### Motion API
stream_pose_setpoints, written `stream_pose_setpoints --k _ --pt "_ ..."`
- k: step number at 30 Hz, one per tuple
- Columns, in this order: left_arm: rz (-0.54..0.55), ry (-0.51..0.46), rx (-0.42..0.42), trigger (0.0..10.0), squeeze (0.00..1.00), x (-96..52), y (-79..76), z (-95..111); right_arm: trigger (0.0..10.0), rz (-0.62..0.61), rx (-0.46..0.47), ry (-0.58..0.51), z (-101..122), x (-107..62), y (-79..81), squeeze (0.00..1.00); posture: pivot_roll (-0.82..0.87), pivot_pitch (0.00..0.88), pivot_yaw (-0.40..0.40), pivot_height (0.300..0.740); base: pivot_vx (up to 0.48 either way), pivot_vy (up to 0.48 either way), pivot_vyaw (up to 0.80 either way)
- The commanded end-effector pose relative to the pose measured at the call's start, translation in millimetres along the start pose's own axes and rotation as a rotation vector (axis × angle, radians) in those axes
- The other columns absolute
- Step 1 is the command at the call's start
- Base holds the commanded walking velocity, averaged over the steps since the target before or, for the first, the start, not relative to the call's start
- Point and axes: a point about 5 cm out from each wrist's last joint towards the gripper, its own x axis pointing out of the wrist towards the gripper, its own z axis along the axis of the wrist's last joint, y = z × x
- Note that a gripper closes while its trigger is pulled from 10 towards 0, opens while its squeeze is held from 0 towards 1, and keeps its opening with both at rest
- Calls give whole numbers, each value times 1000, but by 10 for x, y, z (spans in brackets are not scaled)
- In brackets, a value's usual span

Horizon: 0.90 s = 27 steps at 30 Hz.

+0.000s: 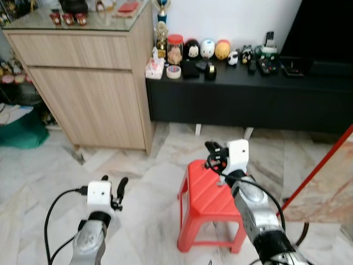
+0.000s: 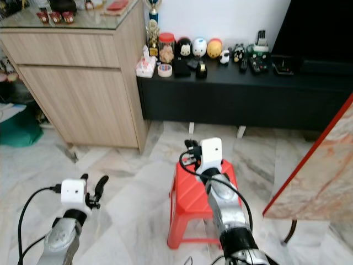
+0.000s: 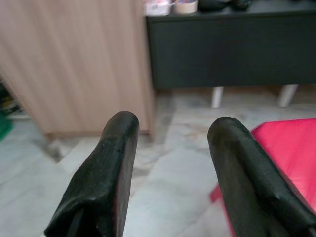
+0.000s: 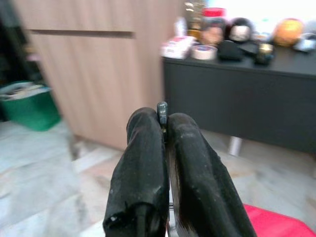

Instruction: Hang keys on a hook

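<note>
My right gripper is held above the back edge of a red plastic stool. Its fingers are pressed together, and a small dark piece of the keys sticks out between the tips. My left gripper hovers high over the marble floor to the left of the stool. It is open, and nothing lies between its fingers. It points toward the corner of the wooden cabinet.
A long black low console runs along the white wall and carries figurines, a jar and a tape roll. A green bin sits far left. A red-edged marble tabletop stands at the right.
</note>
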Motion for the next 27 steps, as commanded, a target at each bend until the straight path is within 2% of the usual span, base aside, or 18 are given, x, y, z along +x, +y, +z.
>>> stream_pose_setpoints --k 1,2,5,6,9,16,27 --pt "-46 -12 -17 10000 0 9 -43 58 10000 74 8 -30 130 42 108 0 51 0 -36 740 0 0 0" --pt "-98 -21 -32 10000 0 21 -86 102 10000 146 2 -19 175 57 201 0 53 0 -39 740 0 0 0" --pt "-150 -25 -36 10000 0 22 -127 130 10000 208 -13 0 197 61 281 0 52 0 -41 740 0 0 0" --pt "-215 -22 -36 10000 0 10 -170 150 10000 279 -22 14 216 58 375 0 52 0 -45 740 0 0 0" --pt "-322 -3 -40 10000 0 -19 -226 179 10000 377 -18 20 260 37 508 0 57 0 -48 740 0 0 0" --pt "-451 32 -66 10000 0 -55 -259 216 10000 452 2 10 362 30 663 0 59 7 -55 740 0 0 0" --pt "-514 74 -56 10000 0 -81 -290 209 10000 507 -1 13 501 -11 799 0 49 21 -59 740 0 0 0"
